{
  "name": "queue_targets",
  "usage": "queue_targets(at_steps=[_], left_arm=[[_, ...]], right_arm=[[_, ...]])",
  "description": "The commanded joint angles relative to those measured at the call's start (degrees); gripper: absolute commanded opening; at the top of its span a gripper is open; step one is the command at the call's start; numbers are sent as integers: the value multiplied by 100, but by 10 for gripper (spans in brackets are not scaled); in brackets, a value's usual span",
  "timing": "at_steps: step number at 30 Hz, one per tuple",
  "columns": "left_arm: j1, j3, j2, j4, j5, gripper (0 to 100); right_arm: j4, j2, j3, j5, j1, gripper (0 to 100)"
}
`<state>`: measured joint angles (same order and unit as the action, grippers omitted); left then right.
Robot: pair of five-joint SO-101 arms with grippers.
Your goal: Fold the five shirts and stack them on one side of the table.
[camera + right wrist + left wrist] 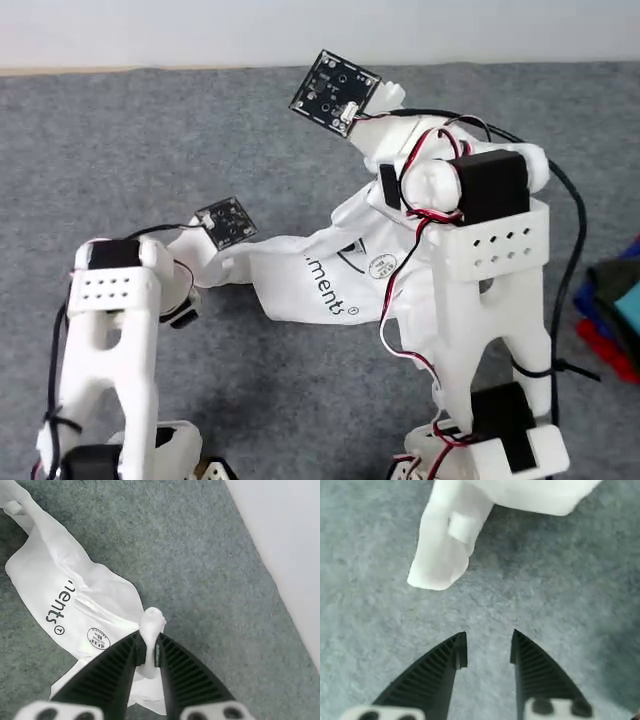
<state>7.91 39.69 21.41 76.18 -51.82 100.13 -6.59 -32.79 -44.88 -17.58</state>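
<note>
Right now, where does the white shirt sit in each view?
High view: white shirt lies mid-table between the arms.
Left wrist view: its narrow end lies just ahead of the open left tool.
Right wrist view: a fold is pinched in the right tool.
Shared landmark: round sticker on the shirt.

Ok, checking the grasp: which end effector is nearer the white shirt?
Right. The right end effector pinches the white shirt; the left end effector is open above the table, short of its sleeve.

White shirt [300, 270], dark print, crumpled at frame centre, one sleeve trailing left; coloured shirts [614, 302] stacked at right edge.
</note>
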Motion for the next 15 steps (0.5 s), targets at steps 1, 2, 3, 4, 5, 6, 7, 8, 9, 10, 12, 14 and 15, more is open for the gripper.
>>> queue_targets(at_steps=[1,2,3,4,5,6,7,8,9,10,12,14,15], left_arm=[[26,-189,-290,-448,-70,177],[26,-198,-369,-545,-70,186],[35,-233,-413,-607,-70,194],[44,-312,-457,-624,-70,202],[70,-418,-475,-624,-70,209],[79,-532,-492,-624,-70,215],[88,-646,-501,-624,-70,219],[88,-743,-501,-624,-70,224],[88,-831,-501,-624,-70,227],[88,-910,-501,-624,-70,231],[88,-1007,-510,-651,-79,236],[79,-1033,-510,-738,-79,236],[79,-989,-519,-870,-79,236]], right_arm=[[-4,-242,-18,62,22,10],[4,-242,-18,62,22,10],[22,-242,-18,62,22,10],[22,-242,-18,62,22,10],[31,-242,-18,62,22,10],[31,-242,-18,62,22,10],[31,-242,-18,62,22,10],[31,-242,-18,62,22,10],[31,-242,-18,62,22,10],[13,-233,-18,62,22,10],[-13,-233,-18,62,22,10],[-13,-233,-9,70,22,10],[-13,-233,-9,70,22,10]])
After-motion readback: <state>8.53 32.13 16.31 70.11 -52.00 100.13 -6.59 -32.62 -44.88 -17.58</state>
